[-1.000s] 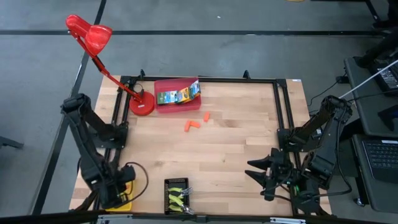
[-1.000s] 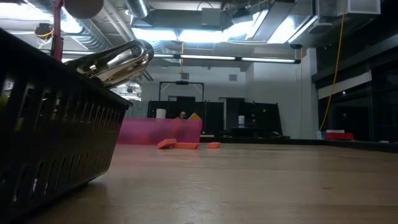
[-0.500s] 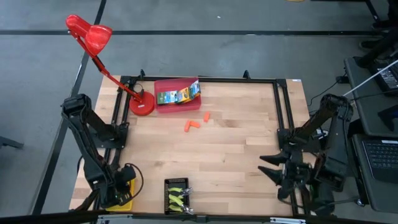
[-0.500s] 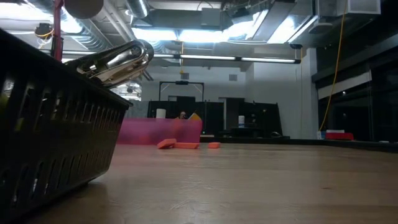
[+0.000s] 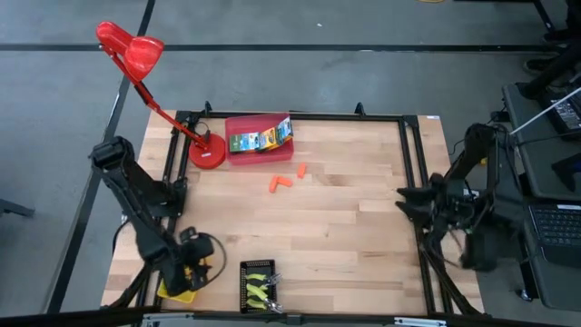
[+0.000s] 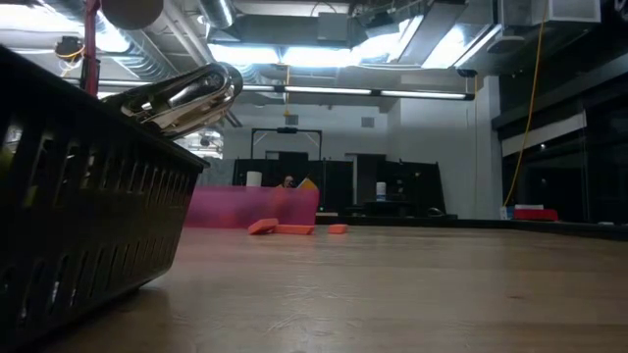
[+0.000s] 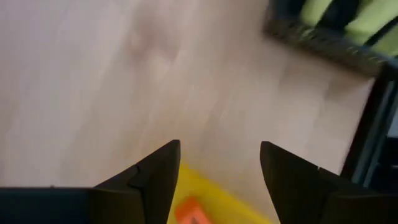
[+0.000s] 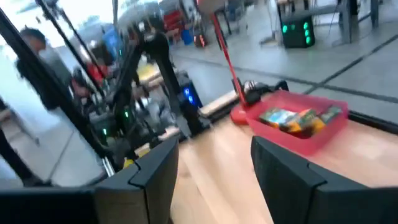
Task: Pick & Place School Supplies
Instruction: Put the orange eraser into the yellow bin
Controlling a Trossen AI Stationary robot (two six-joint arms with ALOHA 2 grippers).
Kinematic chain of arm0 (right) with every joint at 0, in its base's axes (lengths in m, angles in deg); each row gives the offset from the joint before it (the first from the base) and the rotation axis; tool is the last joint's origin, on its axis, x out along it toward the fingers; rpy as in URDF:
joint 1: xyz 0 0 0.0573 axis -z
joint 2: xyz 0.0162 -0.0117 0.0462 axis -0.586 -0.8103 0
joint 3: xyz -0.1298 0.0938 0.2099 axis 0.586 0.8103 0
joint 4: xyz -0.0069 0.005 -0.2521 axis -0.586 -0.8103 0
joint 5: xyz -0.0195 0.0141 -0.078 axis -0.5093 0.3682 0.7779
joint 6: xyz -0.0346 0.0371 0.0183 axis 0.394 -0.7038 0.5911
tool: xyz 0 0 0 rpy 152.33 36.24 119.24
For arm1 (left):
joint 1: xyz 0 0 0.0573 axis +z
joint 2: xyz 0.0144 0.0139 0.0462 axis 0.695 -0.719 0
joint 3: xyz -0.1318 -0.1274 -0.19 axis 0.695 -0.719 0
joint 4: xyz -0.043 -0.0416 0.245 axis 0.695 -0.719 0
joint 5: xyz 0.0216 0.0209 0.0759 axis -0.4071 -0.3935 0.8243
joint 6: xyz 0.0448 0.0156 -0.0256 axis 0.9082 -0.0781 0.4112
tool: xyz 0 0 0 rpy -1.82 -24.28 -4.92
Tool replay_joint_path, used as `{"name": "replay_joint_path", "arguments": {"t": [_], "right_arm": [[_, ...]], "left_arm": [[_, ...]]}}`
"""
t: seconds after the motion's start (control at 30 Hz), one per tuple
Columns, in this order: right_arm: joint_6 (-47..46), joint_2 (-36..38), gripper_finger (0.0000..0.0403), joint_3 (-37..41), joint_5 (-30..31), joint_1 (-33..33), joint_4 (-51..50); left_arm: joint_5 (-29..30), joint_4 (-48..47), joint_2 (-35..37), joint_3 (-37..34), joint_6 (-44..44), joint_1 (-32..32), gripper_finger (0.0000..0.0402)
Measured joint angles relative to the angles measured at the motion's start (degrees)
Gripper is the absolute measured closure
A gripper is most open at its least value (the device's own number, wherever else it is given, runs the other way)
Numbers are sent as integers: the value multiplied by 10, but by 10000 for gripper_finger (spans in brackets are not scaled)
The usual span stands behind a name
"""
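Two half-open pincers, nothing held.
The left gripper hangs over a stubby orange piece lying in the smooth yellow tray; right gripper empty above the wooden table.

Even overhead light falls on the pale wooden counter, casting soft shadows. Bright ceiling strips glare in the low view, the near black basket unfocused. Both wrist views smear with motion blur.
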Motion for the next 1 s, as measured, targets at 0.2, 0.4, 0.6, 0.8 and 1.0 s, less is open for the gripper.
{"name": "replay_joint_path", "arguments": {"t": [0.2, 0.4, 0.6, 0.8, 1.0], "right_arm": [[94, 105, 195, -1, 39, -20, 2], [133, 115, 195, 13, 57, -47, 8], [-15, 115, 195, 127, 57, -48, 9], [-103, 96, 195, 212, 56, -48, 100], [-47, 76, 195, 219, 57, -47, 198]], "left_arm": [[23, 19, 9, 1, 130, 105, 186], [85, 27, 21, 1, 150, 146, 186], [28, 174, 7, -31, 319, 312, 186], [-39, 229, 4, -52, 433, 510, 186], [-125, 283, -49, -50, 529, 641, 192]]}}
